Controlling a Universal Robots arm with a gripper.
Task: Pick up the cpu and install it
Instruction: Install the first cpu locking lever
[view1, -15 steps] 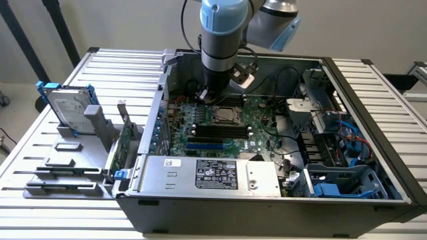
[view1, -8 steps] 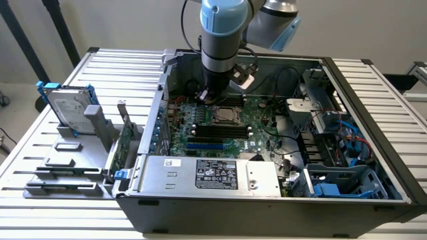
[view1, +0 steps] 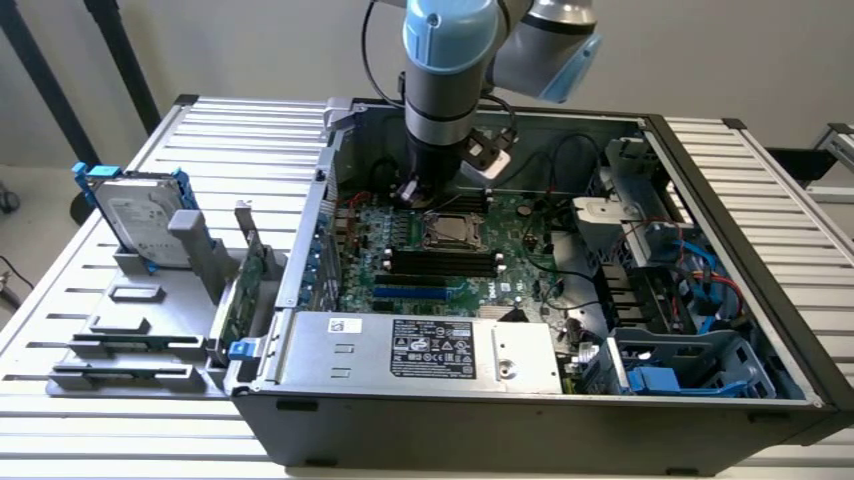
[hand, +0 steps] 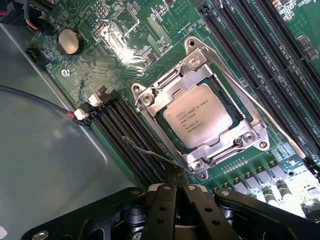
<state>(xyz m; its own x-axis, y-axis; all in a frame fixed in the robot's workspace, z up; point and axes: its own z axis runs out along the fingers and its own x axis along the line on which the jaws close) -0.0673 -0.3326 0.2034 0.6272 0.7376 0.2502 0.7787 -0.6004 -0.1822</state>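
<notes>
The cpu (hand: 197, 116) is a small square chip with a dull silver top. It lies flat in the metal socket frame (hand: 250, 136) on the green motherboard (hand: 125, 45). From outside, the cpu (view1: 451, 232) sits mid-board inside the open computer case. My gripper (hand: 175, 172) is shut with nothing between its fingers. Its tip hangs just off one corner of the socket frame, by the thin wire lever (hand: 150, 154). In the exterior view my gripper (view1: 416, 195) reaches down into the case, just behind the cpu and toward that view's left.
A silver hard drive (view1: 134, 215) with blue brackets stands in a grey rack outside the case at the exterior view's left. A grey labelled box (view1: 427, 350) fills the case front. Black memory slots (view1: 441, 262) flank the socket. Drive bays and cables (view1: 681, 290) crowd the right.
</notes>
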